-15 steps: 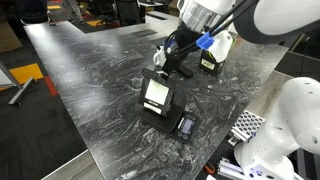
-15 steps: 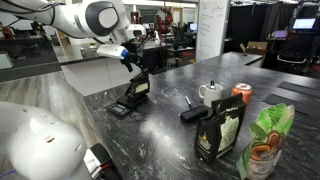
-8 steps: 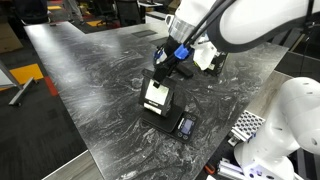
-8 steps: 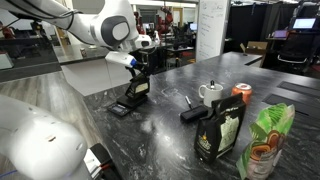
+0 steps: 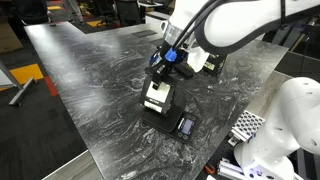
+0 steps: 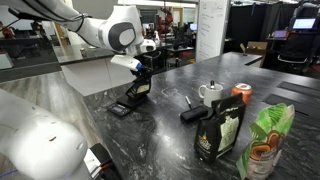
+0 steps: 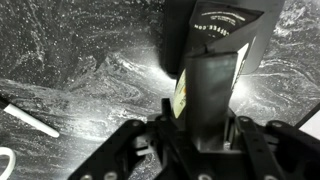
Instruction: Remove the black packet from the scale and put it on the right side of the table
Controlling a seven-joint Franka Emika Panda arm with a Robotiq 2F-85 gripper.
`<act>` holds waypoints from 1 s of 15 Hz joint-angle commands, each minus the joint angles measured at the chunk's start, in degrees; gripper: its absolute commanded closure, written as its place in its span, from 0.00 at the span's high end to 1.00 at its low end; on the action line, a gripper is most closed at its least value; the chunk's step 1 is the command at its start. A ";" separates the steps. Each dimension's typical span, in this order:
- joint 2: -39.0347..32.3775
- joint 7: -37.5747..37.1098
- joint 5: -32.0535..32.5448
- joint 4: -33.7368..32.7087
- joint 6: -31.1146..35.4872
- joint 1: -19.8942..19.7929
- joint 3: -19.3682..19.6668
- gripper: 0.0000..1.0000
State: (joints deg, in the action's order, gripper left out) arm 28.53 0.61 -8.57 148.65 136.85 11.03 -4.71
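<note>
The black packet (image 5: 155, 97) with its white label stands on the scale (image 5: 167, 123), a flat black slab whose display faces the table's near edge. In both exterior views my gripper (image 5: 161, 76) comes down from above onto the packet's top. In an exterior view the packet (image 6: 139, 87) and scale (image 6: 118, 108) sit near the edge of the marbled table (image 6: 160, 135). In the wrist view the packet (image 7: 210, 90) fills the gap of my gripper (image 7: 205, 125), both fingers press against its sides, and the scale (image 7: 225, 25) lies beyond.
A white mug (image 6: 210, 93), an orange can (image 6: 241, 93), a black pouch (image 6: 222, 130), a green bag (image 6: 268, 140) and a dark flat object (image 6: 193, 114) stand on the table. A white pen (image 7: 30, 120) lies to one side. A white and black item (image 5: 211, 62) sits behind the arm.
The gripper has come down onto the packet's top and its fingers have closed in from wide open. The packet has tilted and the scale has not moved.
</note>
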 commanded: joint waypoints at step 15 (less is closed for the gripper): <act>28.21 -18.70 13.72 14.89 -2.51 -16.29 -3.12 0.01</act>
State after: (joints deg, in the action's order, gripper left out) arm 47.01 -15.48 2.66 157.88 136.96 0.07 -6.66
